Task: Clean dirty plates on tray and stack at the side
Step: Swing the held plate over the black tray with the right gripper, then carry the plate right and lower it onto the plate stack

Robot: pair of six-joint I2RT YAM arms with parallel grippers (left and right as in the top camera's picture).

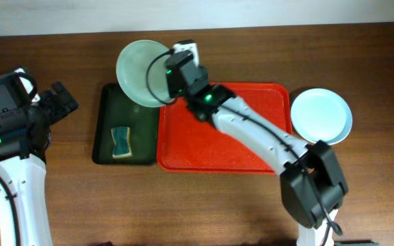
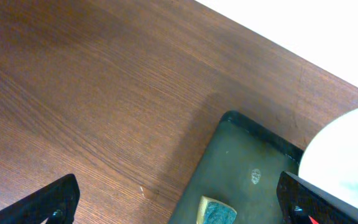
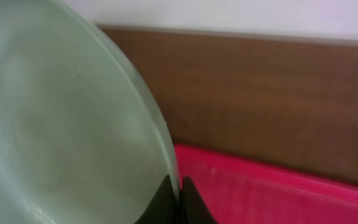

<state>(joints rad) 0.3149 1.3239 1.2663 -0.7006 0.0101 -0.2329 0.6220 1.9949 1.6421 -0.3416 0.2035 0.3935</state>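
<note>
Dark wood-grain table [image 1: 252, 205] fills the overhead view, with a strip of white wall [image 1: 320, 10] along its far edge. Near the middle lies the red tray [image 1: 204, 147], and touching its left side is a smaller dark green tray [image 1: 104, 123] with a yellow-and-teal sponge [image 1: 120, 141] in its near half. The right gripper [image 1: 169, 85] reaches across the red tray's far left corner and pinches the rim of a pale green plate [image 1: 139, 72]. In the right wrist view its fingertips [image 3: 166, 199] are clamped on that rim. The plate sits over the green tray's far right corner and the bare table beyond it. On the table just right of the red tray rests a pale blue-white plate [image 1: 321, 115] – whether it is one plate or a stack, I cannot tell. The left gripper [image 1: 63, 102] is at the table's left edge, well apart from both trays. Its fingers [image 2: 51, 202] are spread wide – nothing sits between them.
</note>
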